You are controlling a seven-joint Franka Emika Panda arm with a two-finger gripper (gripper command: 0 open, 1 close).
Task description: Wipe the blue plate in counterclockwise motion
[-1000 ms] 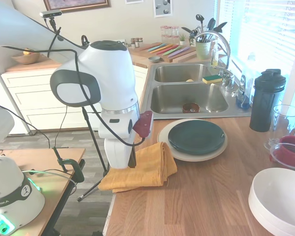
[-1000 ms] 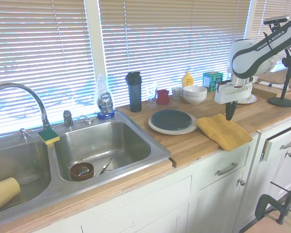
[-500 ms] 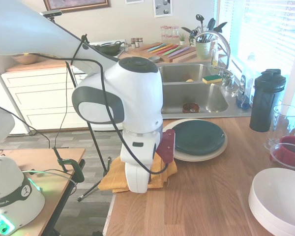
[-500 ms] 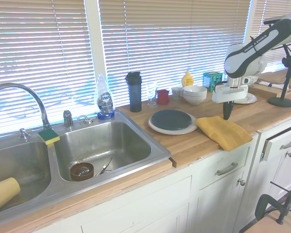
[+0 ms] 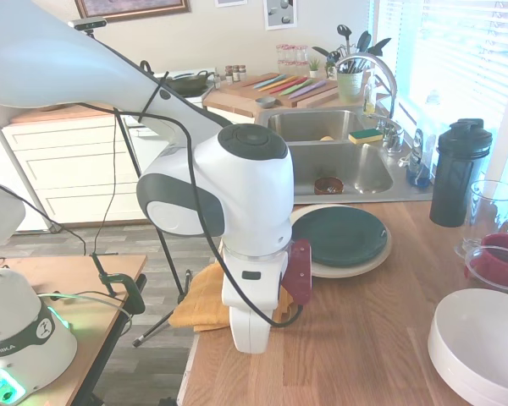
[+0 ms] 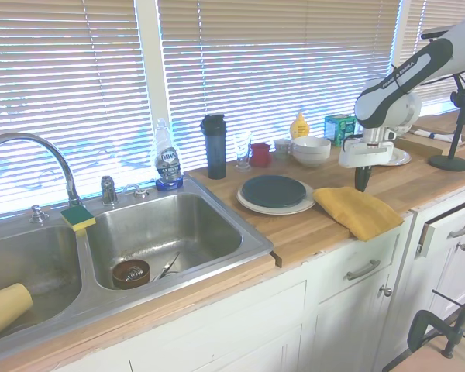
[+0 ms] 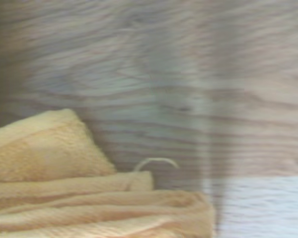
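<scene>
One blue plate [image 5: 337, 234] is what you are after: it sits stacked on a larger cream-white plate [image 5: 366, 265] on the wooden countertop [image 5: 356, 338], just in front of the stainless double sink [image 6: 163, 232]. Take that plate as your landmark. Beside it, on the side away from the sink, lies a folded yellow towel [image 6: 358, 208], its near edge just short of the cream plate's rim and its far corner reaching the counter's front edge. Your gripper [image 6: 362, 184] hangs pointing straight down at the towel's window-side edge, close above or touching the cloth; I cannot tell which. From either outside camera you cannot tell whether the fingers are apart or together, since the arm's body hides them in one and they read as a single dark stub in the other. The wrist camera shows blurred towel folds [image 7: 79, 198] against bare wood grain. Behind the plate, toward the window blinds, stand a black shaker bottle [image 6: 215, 146], a clear glass [image 6: 242, 151] and a red cup [image 6: 260, 154]. Farther along from the plate, past the red cup, sits a white bowl [image 6: 312, 150].
</scene>
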